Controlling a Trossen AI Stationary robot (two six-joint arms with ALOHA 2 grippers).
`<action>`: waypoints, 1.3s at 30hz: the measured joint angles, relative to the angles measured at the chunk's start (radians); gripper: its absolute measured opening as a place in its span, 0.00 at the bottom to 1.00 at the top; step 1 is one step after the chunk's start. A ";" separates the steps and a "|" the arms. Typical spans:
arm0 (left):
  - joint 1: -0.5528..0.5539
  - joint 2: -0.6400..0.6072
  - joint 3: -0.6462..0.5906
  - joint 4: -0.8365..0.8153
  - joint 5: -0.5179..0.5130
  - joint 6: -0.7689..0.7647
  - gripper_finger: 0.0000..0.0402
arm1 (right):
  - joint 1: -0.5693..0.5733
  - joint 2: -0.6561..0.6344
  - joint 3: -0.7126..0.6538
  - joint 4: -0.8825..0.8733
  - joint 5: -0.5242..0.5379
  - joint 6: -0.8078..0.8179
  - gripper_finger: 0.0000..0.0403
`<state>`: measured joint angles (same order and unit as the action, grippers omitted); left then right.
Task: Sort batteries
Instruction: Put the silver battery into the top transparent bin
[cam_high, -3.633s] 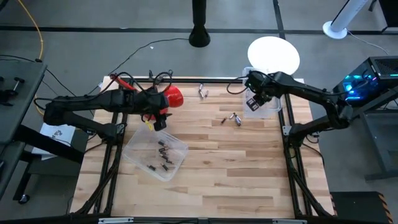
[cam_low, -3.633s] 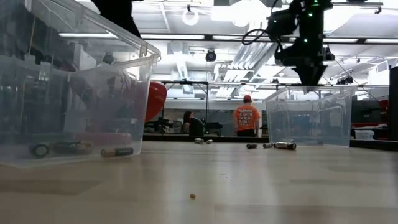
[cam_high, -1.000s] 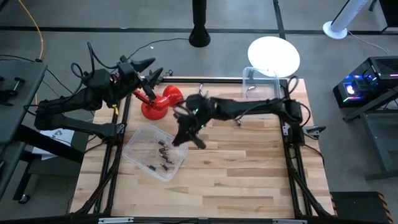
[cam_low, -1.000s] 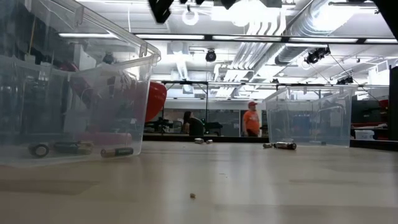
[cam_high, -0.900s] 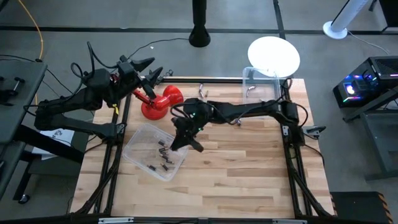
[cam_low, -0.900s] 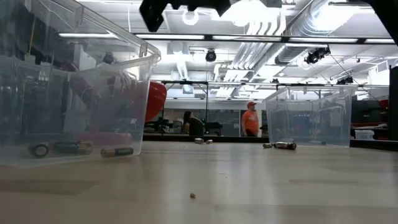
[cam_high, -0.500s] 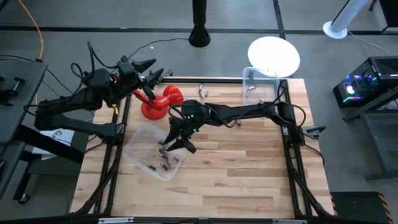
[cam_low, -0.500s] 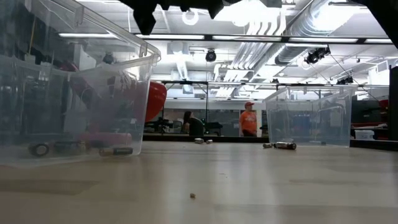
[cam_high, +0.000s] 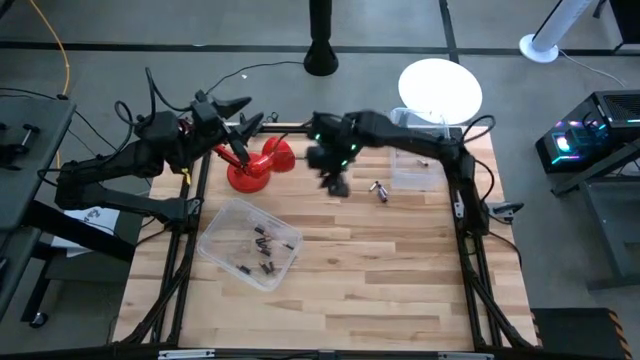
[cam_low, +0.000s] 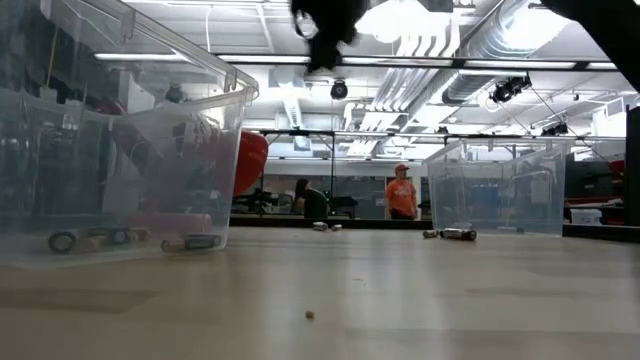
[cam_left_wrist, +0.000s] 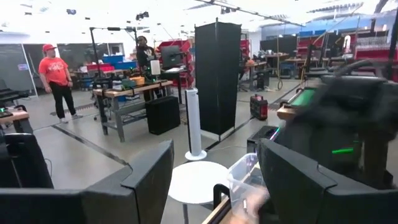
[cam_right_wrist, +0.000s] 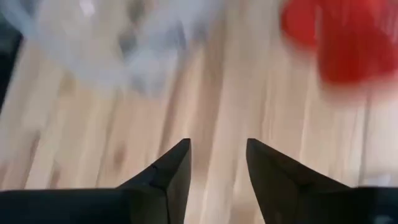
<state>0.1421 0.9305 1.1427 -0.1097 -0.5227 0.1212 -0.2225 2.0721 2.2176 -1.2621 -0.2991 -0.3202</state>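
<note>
The dark batteries (cam_high: 262, 248) lie on the floor of the clear left bin (cam_high: 225, 222), and show through its wall in the low view (cam_low: 120, 238). Silvery batteries (cam_high: 378, 190) lie loose on the table near the far side; two more (cam_high: 325, 147) rest by the far edge. My right gripper (cam_high: 336, 184) hangs open and empty above the table's far middle, between the red desk lamp and the loose batteries; its wrist view shows a bare gap (cam_right_wrist: 217, 171). My left gripper (cam_high: 243, 118) waits open past the far left corner.
A second clear bin (cam_high: 420, 165) stands at the far right, with a small battery inside it. The red desk lamp stands near the far left. Bare wood spreads across the table's near half. People (cam_low: 401, 197) stand in the room beyond the table.
My right gripper first moved left over the left bin. It then swung quickly away toward the far edge and right, and now hangs blurred above the table's far middle. The left arm rose.
</note>
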 joint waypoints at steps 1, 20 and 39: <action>0.000 0.001 0.000 -0.004 0.000 -0.007 0.56 | -0.026 -0.004 -0.023 -0.058 -0.003 -0.001 0.35; 0.004 0.046 0.000 -0.009 -0.003 0.013 0.56 | 0.137 -0.694 -1.097 0.335 0.212 0.770 0.34; 0.036 0.057 0.000 -0.028 -0.006 0.014 0.56 | 0.234 -0.515 -1.421 0.674 0.686 1.444 0.34</action>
<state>0.1783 0.9879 1.1427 -0.1379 -0.5284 0.1353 0.0111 1.5568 0.7963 -0.5886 0.3869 1.1240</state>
